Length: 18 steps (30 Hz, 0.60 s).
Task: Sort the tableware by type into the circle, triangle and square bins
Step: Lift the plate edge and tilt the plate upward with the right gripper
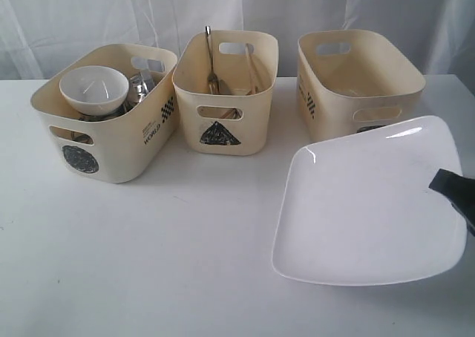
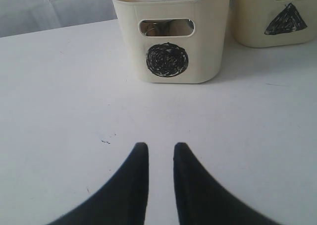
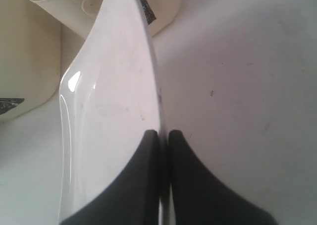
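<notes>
Over the bench, tilted just in front of the third bin, presumably the square one: large white plate, pinched at its right rim by the clenched right hand. Calls for the right arm's carry straight back over that bin's near wall. Left hand slightly parted, grasping nothing, low before circle bin.

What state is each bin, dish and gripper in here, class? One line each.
circle bin: holds a white bowl and steel ware.
triangle bin: holds upright cutlery.
right-hand bin: nothing visible inside.
white plate: outside the bins, rim pinched.
right gripper: shut on the white plate.
left gripper: open, empty.
</notes>
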Motion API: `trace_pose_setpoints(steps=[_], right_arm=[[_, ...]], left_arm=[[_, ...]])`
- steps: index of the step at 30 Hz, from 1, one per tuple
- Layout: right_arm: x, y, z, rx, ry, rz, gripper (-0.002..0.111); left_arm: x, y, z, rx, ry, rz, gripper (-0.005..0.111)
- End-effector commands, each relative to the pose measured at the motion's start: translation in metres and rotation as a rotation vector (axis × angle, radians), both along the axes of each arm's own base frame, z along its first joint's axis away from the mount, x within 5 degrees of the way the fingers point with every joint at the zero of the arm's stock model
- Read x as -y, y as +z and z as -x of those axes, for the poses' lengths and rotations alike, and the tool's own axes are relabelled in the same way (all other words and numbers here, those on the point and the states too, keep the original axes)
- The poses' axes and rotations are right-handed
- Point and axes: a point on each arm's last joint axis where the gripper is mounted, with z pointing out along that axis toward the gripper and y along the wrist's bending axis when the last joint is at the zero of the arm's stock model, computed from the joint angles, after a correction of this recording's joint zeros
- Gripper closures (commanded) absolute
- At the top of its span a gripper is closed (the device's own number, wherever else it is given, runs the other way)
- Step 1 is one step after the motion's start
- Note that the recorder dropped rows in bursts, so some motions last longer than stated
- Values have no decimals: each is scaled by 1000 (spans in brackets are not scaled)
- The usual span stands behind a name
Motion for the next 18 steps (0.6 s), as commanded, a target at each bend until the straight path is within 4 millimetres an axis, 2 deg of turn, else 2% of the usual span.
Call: trace_pose_setpoints(steps=[1, 18], right_arm=[[0, 9, 1, 50, 19, 4, 108], [1, 46, -3, 188, 32, 63, 108]], left_arm=[[0, -1, 0, -4, 4, 8, 81], [0, -1, 0, -4, 4, 8, 81]])
